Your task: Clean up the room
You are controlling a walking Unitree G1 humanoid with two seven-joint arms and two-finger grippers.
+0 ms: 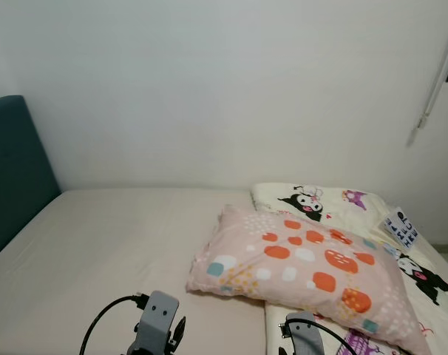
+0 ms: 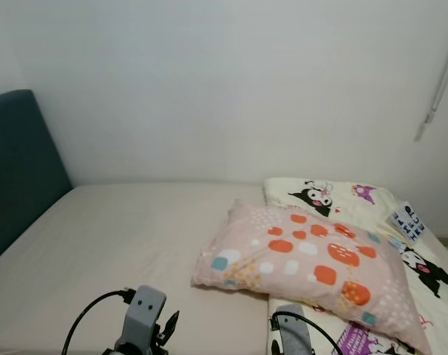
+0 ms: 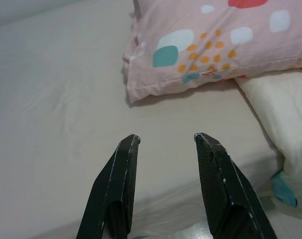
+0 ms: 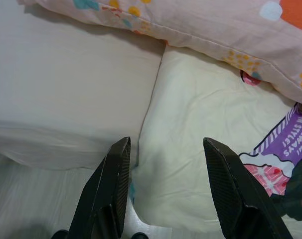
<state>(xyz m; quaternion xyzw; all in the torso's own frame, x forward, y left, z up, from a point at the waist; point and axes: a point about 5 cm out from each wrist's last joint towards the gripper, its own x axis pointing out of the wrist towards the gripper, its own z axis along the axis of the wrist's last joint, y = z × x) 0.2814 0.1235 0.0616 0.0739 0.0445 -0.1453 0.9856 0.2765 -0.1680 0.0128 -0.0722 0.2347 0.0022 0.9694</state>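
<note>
1. My left pincer (image 3: 163,142) hangs with its fingers spread, holding nothing, over the beige sheet at the near edge of the bed (image 1: 113,244).
2. My right pincer (image 4: 166,147) is likewise spread and empty, above the near edge of the cream cartoon-print blanket (image 4: 201,144) where it meets the sheet.
3. Just beyond both, the pink pillow (image 1: 298,274) with orange and white patches lies half on the sheet, half on the blanket.
4. Farther off, I see a dark teal headboard (image 1: 13,170) at the left and a plain white wall (image 1: 224,89) behind.
</note>
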